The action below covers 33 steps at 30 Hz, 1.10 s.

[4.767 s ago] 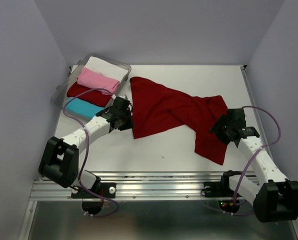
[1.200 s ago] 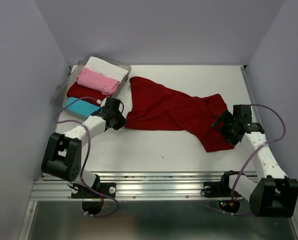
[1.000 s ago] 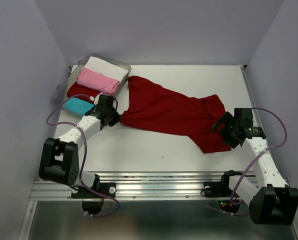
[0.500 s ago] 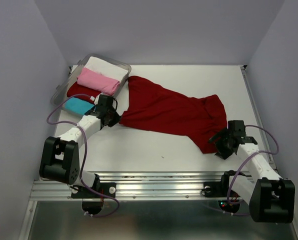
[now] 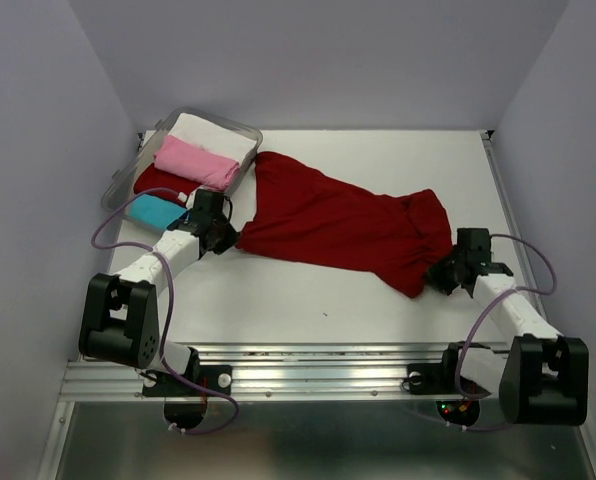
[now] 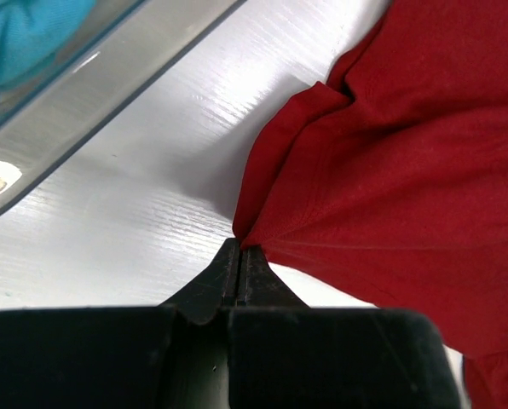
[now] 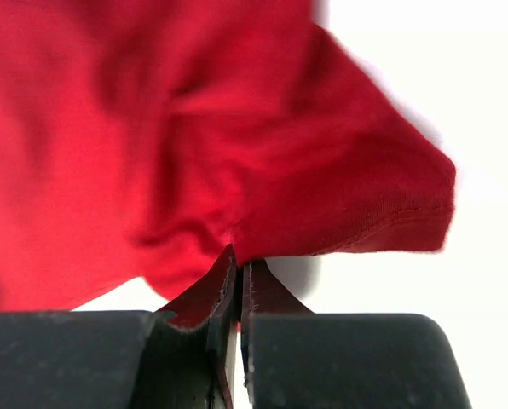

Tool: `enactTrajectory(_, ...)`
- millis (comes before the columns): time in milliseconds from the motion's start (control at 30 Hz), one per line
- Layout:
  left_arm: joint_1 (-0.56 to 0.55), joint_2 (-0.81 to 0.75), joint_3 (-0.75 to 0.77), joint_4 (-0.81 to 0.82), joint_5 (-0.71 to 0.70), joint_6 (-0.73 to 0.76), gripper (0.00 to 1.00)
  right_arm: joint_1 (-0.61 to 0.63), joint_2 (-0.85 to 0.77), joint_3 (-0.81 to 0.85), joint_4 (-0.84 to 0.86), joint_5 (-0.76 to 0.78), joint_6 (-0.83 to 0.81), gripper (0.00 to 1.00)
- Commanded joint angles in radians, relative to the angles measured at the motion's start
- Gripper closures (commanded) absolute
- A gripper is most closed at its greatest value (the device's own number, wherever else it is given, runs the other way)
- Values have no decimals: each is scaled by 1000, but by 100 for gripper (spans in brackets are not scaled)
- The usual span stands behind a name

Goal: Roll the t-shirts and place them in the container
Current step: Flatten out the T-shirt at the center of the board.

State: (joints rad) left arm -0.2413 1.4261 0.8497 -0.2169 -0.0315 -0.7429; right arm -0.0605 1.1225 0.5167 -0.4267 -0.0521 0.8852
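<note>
A large dark red t-shirt (image 5: 338, 220) lies stretched and crumpled across the middle of the white table. My left gripper (image 5: 230, 237) is shut on its left corner; the left wrist view shows the cloth (image 6: 399, 162) pinched at the tips of my left gripper (image 6: 239, 247). At the right, my right gripper (image 5: 440, 277) is shut on the shirt's lower right edge, where the red cloth (image 7: 237, 145) fans out from the tips of my right gripper (image 7: 238, 256). Folded white (image 5: 213, 133), pink (image 5: 195, 161), dark red (image 5: 158, 181) and cyan (image 5: 156, 211) t-shirts sit in the bin.
A clear plastic bin (image 5: 246, 128) stands at the back left, close beside my left wrist; its wall (image 6: 109, 68) shows in the left wrist view. Purple walls close in the table on three sides. A metal rail runs along the near edge.
My right gripper moved down to the shirt's lower right edge and shut on it. The shirt was earlier drawn out leftward by my left gripper, which is now shut on its corner.
</note>
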Motion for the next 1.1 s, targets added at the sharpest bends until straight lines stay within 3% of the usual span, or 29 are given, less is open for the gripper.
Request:
enactTrajectory(0, 16, -41, 31, -15, -33, 19, 100, -2, -131, 104, -116, 26, -34, 98)
enactTrajectory(67, 17, -39, 28, -15, -33, 20, 100, -2, -145, 100, -205, 31, -14, 65)
enactTrajectory(100, 19, -38, 23, -15, -31, 20, 100, -2, -154, 74, -225, 23, -5, 42)
enactTrajectory(133, 19, -38, 20, -12, -30, 19, 100, -2, -162, 57, -236, 21, 3, 33)
enactTrajectory(200, 20, -36, 15, -6, -25, 19, 100, -2, -191, 2, -245, 21, 35, 22)
enactTrajectory(400, 20, -33, 20, -1, -18, 25, 100, -2, -224, -32, -218, 87, 60, 15)
enactTrajectory(600, 20, -29, 23, 1, -15, 33, 100, -2, -211, -76, -133, 101, 52, 23)
enactTrajectory(700, 20, -27, 25, -1, -15, 37, 100, -2, -185, -104, -89, 115, 44, 35)
enactTrajectory(900, 20, -30, 22, -1, -10, 40, 100, -2, -129, -118, 12, 124, 34, 48)
enactTrajectory(967, 20, -29, 23, 4, -5, 40, 100, -2, -98, -115, 57, 92, 31, 66)
enactTrajectory(1000, 20, -24, 26, 2, -1, 42, 100, -2, -89, -110, 63, 80, 26, 83)
enactTrajectory(1067, 20, -23, 45, -7, 5, 45, 100, -2, -82, -66, 57, 60, 17, 94)
